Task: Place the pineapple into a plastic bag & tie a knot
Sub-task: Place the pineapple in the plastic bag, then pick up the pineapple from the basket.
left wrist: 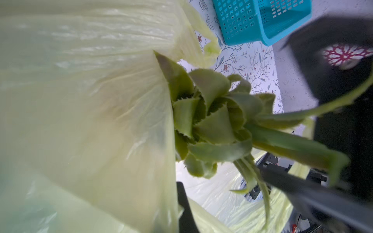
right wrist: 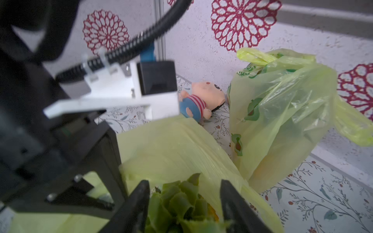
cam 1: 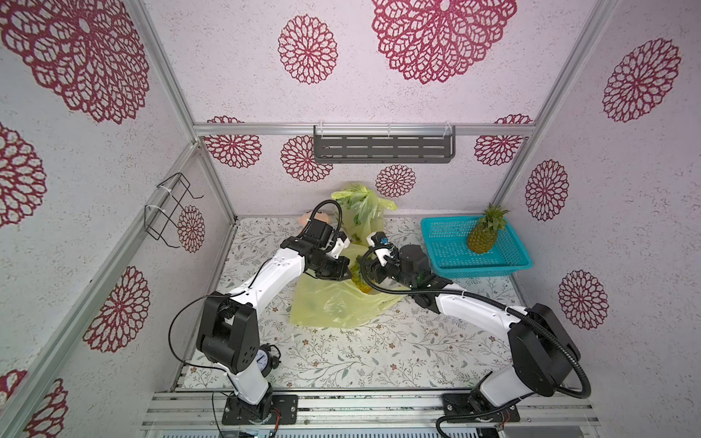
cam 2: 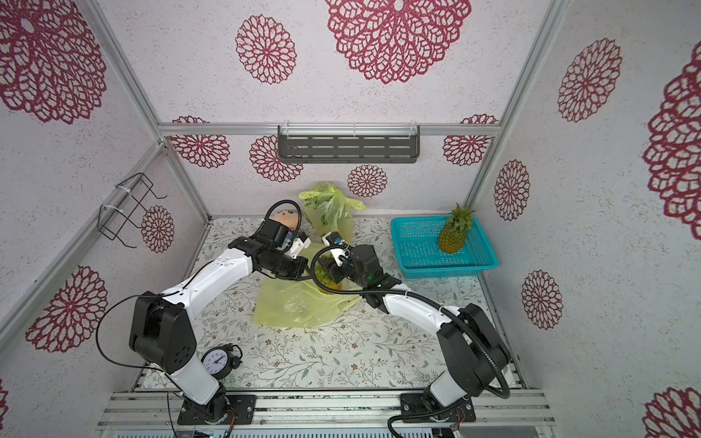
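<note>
A pineapple (cam 1: 360,282) lies partly inside a pale yellow plastic bag (cam 1: 333,307) at the table's middle, as both top views show. Its green crown (left wrist: 212,121) sticks out of the bag's mouth. My left gripper (left wrist: 177,205) is shut on the bag's edge, holding the film up beside the crown. The open right gripper (right wrist: 184,183) has one finger on either side of the crown (right wrist: 177,205) without clamping it. The fruit's body is mostly hidden by the arms and the bag (right wrist: 171,145).
A teal basket (cam 1: 447,261) at the back right holds a second, upright pineapple (cam 1: 483,235). A filled, tied yellow bag (right wrist: 282,113) and a small doll (right wrist: 201,100) are by the back wall. An alarm clock (cam 2: 218,360) sits near the left arm's base.
</note>
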`<state>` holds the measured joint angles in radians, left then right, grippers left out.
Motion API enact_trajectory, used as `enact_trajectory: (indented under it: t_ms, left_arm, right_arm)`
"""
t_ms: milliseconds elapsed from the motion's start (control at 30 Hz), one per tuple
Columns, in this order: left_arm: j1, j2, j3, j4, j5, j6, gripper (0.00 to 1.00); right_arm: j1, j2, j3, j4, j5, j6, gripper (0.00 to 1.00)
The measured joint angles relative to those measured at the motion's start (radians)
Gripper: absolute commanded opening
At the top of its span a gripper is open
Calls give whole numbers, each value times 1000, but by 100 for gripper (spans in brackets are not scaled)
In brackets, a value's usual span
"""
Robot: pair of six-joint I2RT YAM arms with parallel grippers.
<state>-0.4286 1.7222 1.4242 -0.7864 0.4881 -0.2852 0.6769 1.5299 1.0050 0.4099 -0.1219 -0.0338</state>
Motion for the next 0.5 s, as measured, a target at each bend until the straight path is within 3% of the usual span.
enact_trajectory:
  t_ms: [200,500]
  left_arm:
    - [2,3,0,6,-29,-3,0]
    - [2,3,-30,51,-56,-27,0]
  right_arm:
    - [-81,-93,72,-126,39,133,85]
    - [-392,-168,150,-443,103,257,93]
